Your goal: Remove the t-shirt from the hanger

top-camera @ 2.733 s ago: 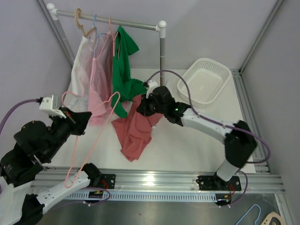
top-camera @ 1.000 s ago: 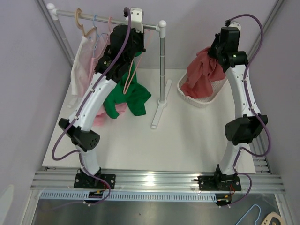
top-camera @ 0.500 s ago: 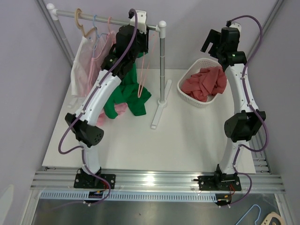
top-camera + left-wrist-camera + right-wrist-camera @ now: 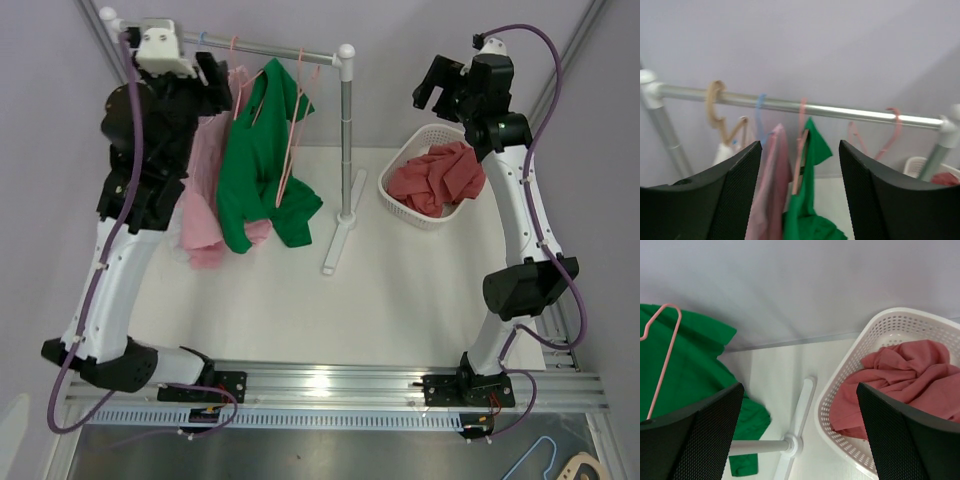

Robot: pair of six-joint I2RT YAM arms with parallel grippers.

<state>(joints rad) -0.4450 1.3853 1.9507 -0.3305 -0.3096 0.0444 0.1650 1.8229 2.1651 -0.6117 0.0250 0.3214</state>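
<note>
The red t-shirt (image 4: 438,175) lies crumpled in the white basket (image 4: 400,195), also seen in the right wrist view as the red t-shirt (image 4: 912,375). An empty pink hanger (image 4: 294,120) hangs on the rail (image 4: 280,47) in front of a green t-shirt (image 4: 252,165). My right gripper (image 4: 431,88) is open and empty, high above the basket's left side. My left gripper (image 4: 214,76) is open and empty near the rail's left part, facing the hanging clothes. In the left wrist view the empty pink hanger (image 4: 890,134) hangs right of the green t-shirt (image 4: 809,200).
A pink garment (image 4: 204,190) and a white one hang left of the green t-shirt. A wooden hanger hook (image 4: 716,107) and a blue hook (image 4: 760,111) sit on the rail. The stand's pole (image 4: 347,150) and foot (image 4: 796,437) stand between clothes and basket (image 4: 850,375).
The right gripper opened and the red t-shirt dropped into the basket. The left gripper let go of the pink hanger on the rail and swung away to the left.
</note>
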